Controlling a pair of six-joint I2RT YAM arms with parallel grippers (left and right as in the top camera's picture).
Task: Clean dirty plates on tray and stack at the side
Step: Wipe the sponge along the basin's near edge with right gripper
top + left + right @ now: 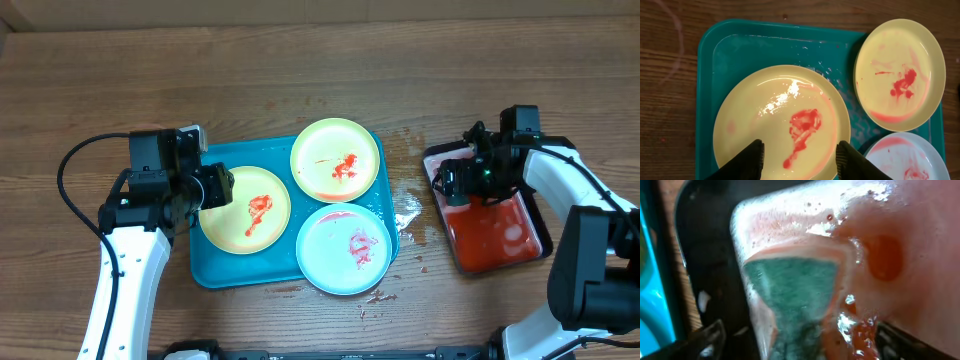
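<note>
I'm watching three red-smeared plates lying on the turquoise tray (740, 50): the left yellow-green plate (246, 210), the far yellow-green plate (335, 160) and the pale blue plate (343, 248). I'm hovering the left gripper (800, 157) over the left yellow-green plate, jaws partway apart and empty. I'm holding the right gripper (800, 332) spread wide on either side of a soaked green sponge (790, 290) in the black tray (705, 255).

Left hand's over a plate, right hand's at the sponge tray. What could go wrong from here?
1. The sponge lies soaked in red liquid in the black tray under the open right hand. Carried over undrained, it may drip and re-smear plates.
2. The pale blue plate overhangs the turquoise tray rim. Wiping pressure could tip it off.
3. The open left hand hovers over a glossy yellow-green plate, which might slide when pressed.
</note>
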